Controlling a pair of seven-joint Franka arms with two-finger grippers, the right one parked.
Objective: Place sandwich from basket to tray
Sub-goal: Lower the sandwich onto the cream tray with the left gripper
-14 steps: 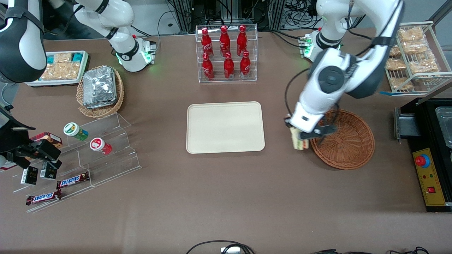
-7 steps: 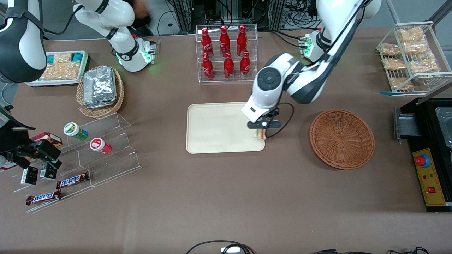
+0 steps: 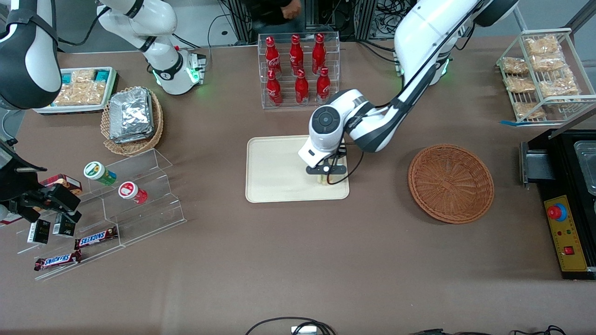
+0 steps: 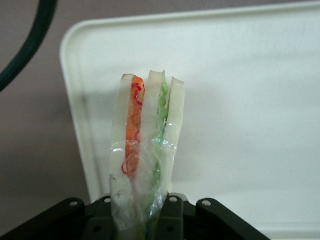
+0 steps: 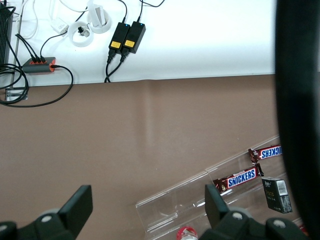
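Observation:
My left gripper (image 3: 324,175) hangs over the cream tray (image 3: 274,167), at the end of it nearest the basket, and is shut on the sandwich (image 3: 321,178). The wrist view shows the wrapped wedge (image 4: 145,145) clamped between the black fingers (image 4: 172,220), its pale bread with orange, red and green layers pointing out over the tray (image 4: 250,100) near a rounded corner. The reddish-brown wicker basket (image 3: 450,183) stands empty toward the working arm's end of the table.
A clear rack of red bottles (image 3: 298,70) stands farther from the front camera than the tray. A tan basket with foil packets (image 3: 132,120), acrylic steps with cups and candy bars (image 3: 116,204), and a white snack tray (image 3: 81,89) lie toward the parked arm's end. A black machine (image 3: 565,195) is beside the basket.
The gripper has carried the sandwich from the basket's edge across the table to above the tray, moving further in over the tray in the last half second.

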